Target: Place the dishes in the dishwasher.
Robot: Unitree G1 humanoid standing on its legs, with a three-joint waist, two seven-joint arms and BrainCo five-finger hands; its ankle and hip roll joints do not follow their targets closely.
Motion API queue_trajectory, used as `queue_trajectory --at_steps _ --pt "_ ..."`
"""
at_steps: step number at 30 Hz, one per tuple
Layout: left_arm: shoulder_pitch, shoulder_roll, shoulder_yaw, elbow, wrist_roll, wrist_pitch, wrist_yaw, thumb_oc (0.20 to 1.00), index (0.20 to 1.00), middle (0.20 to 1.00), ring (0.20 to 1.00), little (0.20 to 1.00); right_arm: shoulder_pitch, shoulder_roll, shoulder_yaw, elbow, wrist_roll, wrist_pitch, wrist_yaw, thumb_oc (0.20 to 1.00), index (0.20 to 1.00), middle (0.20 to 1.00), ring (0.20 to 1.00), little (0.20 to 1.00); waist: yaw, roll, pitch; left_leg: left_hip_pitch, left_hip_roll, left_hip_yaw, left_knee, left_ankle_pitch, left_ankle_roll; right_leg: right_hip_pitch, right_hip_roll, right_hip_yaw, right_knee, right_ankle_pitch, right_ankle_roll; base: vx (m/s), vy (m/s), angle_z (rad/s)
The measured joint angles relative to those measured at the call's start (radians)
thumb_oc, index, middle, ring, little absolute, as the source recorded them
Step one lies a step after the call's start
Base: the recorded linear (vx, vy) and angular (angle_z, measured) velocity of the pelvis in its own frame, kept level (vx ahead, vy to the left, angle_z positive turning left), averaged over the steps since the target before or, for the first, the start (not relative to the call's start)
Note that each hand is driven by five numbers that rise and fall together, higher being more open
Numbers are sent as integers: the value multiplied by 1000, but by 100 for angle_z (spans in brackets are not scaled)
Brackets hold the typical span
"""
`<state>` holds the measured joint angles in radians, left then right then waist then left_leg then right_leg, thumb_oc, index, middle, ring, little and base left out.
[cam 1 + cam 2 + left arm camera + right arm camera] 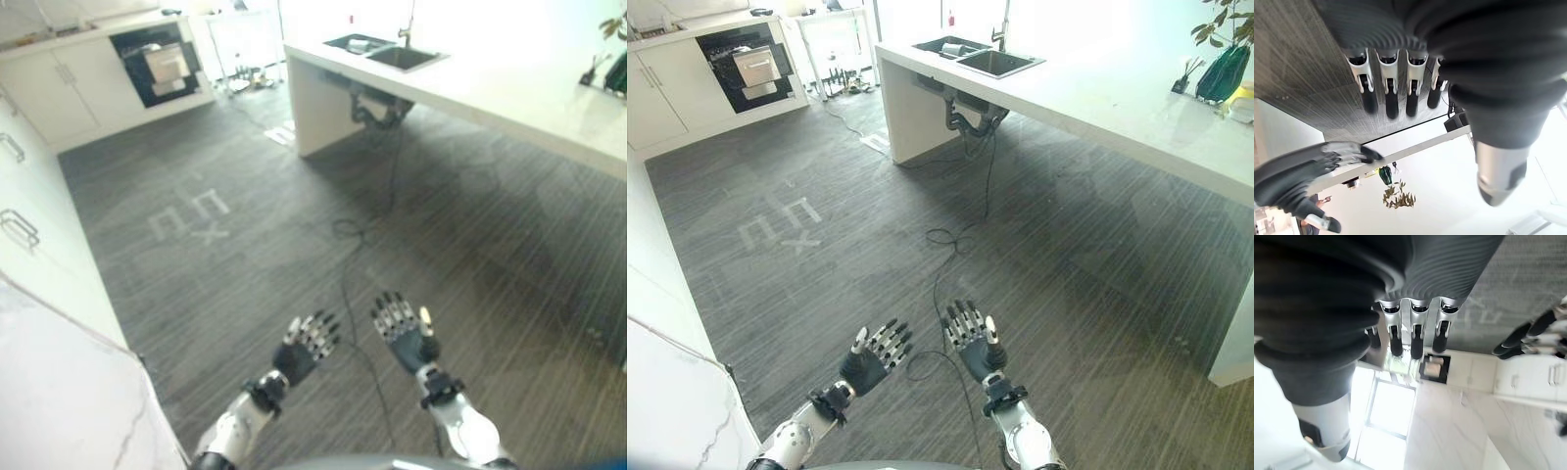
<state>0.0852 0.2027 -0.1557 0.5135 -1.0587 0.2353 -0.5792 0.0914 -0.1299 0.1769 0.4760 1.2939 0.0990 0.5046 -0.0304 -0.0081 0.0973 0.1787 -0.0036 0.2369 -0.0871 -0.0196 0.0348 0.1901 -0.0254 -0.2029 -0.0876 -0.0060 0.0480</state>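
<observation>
Currently: left hand [867, 364] fingers spread, empty | right hand [975, 348] fingers spread, empty | both over floor [823, 284] | dishwasher [749, 67] far left | sink [994, 63] far on bench [1117, 108]

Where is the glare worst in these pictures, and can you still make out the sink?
In the left eye view, glare bleaches the counter and far wall, yet the sink still reads as dark basins. The right eye view is more even, with the sink distinct. In the right wrist view, a window burns out behind the right hand; in the left wrist view, brightness lies past the left hand.
</observation>
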Motion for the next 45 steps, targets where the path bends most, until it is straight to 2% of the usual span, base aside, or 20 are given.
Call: queue_trajectory --at_steps 3,9,18,20,21,22,23,24,25,29,30,31,33,34,36,37,39,41,44,45 --pt "-60 97 -130 185 345 -58 100 1000 1000 1000 1000 1000 -42 -48 4 201 -106 3 -100 1000 1000 1000 1000 1000 -6 4 -8 0 0 4 0 1 1 -1 0 1 0 2 2 -23 21 -4" --pt "-121 94 -118 736 597 -68 249 1000 1000 1000 1000 1000 -90 -121 11 737 -454 -4 -240 1000 1000 1000 1000 1000 -11 12 -15 0 3 18 0 1 1 -5 0 6 -6 3 3 -11 -23 -5" --pt "-106 72 -160 640 759 -144 373 1000 1000 1000 1000 1000 -87 -109 18 705 -685 -28 -357 1000 1000 1000 1000 1000 -12 28 -25 -15 6 0 21 1 -2 -4 5 6 3 -1 -7 18 -82 5" --pt "-139 70 -146 667 760 -153 416 1000 1000 1000 1000 1000 -112 -107 38 724 -752 -27 -361 1000 1000 1000 1000 1000 -8 10 -16 -131 15 -11 221 -21 -35 -40 -13 8 34 -32 -34 0 -70 3" --pt "-141 53 -95 685 755 -166 431 1000 1000 1000 1000 1000 -138 -110 59 732 -787 -26 -362 1000 1000 1000 1000 1000 -6 5 -3 -252 26 -21 427 -25 -52 -87 -8 16 98 -46 -66 90 37 -11" --pt "-141 42 -49 687 750 -181 444 1000 1000 1000 1000 1000 -166 -112 74 736 -808 -26 -364 1000 1000 1000 1000 1000 -6 5 18 -394 55 -61 654 4 -96 -149 -18 31 195 -93 -101 198 152 12" --pt "-169 34 -41 713 737 -178 446 1000 1000 1000 1000 1000 -190 -112 82 760 -824 -25 -369 1000 1000 1000 1000 1000 -8 2 81 -505 67 -107 826 91 -139 -119 -19 24 196 -104 -98 288 218 2" --pt "-123 42 -42 724 725 -182 447 1000 1000 1000 1000 1000 -198 -120 84 809 -844 -18 -370 1000 1000 1000 1000 1000 20 21 91 -452 87 -47 431 53 -102 -91 -6 22 143 -102 -84 529 346 19" --pt "-115 16 -45 735 726 -193 440 1000 1000 1000 1000 1000 -199 -138 64 835 -860 -19 -369 1000 1000 1000 1000 1000 24 63 97 -385 86 -35 55 79 -104 -45 23 0 93 -89 -65 713 434 17" --pt "-94 -8 -60 785 726 -220 419 1000 1000 1000 1000 1000 -171 -134 22 921 -882 -24 -375 1000 1000 1000 1000 1000 65 54 95 -349 120 -49 -6 95 -110 65 41 22 48 -115 -39 613 381 -7" --pt "-91 -2 -22 805 727 -203 399 1000 1000 1000 1000 1000 -160 -118 -33 928 -881 -42 -392 1000 1000 1000 1000 1000 64 27 82 -316 72 -60 47 86 -55 85 0 59 60 -154 4 479 356 -61" --pt "-105 15 -9 799 729 -198 380 1000 1000 1000 1000 1000 -130 -114 -39 923 -881 -46 -397 1000 1000 1000 1000 1000 39 15 70 -220 11 -59 -12 192 25 127 -46 58 96 -172 43 638 603 -65" --pt "-148 31 -38 791 728 -199 370 1000 1000 1000 1000 1000 -83 -103 -41 887 -880 -54 -404 1000 1000 1000 1000 1000 29 9 62 -119 -13 -51 -5 144 80 56 -89 45 410 -157 65 673 602 -8" --pt "-206 73 -203 772 729 -193 352 1000 1000 1000 1000 1000 -52 -107 -71 825 -857 -114 -407 1000 1000 1000 1000 1000 -27 -14 64 -28 -77 -28 29 2 112 -330 -240 38 1246 45 14 423 196 34" --pt "-215 71 -194 711 729 -196 353 1000 1000 1000 1000 1000 -53 -118 -66 806 -829 -112 -407 1000 1000 1000 1000 1000 -47 31 23 3 -67 -42 22 -5 103 -490 -172 -6 1072 -83 -7 346 -49 58" --pt "-253 70 -186 696 730 -192 350 1000 1000 1000 1000 1000 -62 -111 -66 797 -819 -113 -404 1000 1000 1000 1000 1000 -55 34 24 25 -56 -77 24 -29 62 -514 -66 2 822 -128 -5 419 -132 87" --pt "-247 73 -188 703 735 -185 346 1000 1000 1000 1000 1000 -63 -106 -58 780 -818 -117 -403 1000 1000 1000 1000 1000 -63 37 31 78 -59 -106 20 -36 54 -509 45 -3 573 -120 -33 422 -153 97" --pt "-252 62 -198 705 775 -177 341 1000 1000 1000 1000 1000 -80 -118 -56 778 -800 -134 -400 1000 1000 1000 1000 1000 -78 22 37 108 -85 -99 12 -88 3 -551 48 -64 234 -68 -20 469 -141 118" --pt "-169 24 -199 740 806 -168 343 1000 1000 1000 1000 1000 -102 -106 -72 805 -801 -130 -405 1000 1000 1000 1000 1000 -76 31 48 266 -88 -92 43 -146 -54 -597 16 -80 301 -45 -39 668 -220 67" --pt "-120 16 -197 743 808 -168 343 1000 1000 1000 1000 1000 -97 -100 -71 817 -801 -125 -408 1000 1000 1000 1000 1000 -76 14 35 316 -98 -97 93 -147 -56 -551 15 -80 378 -71 -86 513 -235 18"
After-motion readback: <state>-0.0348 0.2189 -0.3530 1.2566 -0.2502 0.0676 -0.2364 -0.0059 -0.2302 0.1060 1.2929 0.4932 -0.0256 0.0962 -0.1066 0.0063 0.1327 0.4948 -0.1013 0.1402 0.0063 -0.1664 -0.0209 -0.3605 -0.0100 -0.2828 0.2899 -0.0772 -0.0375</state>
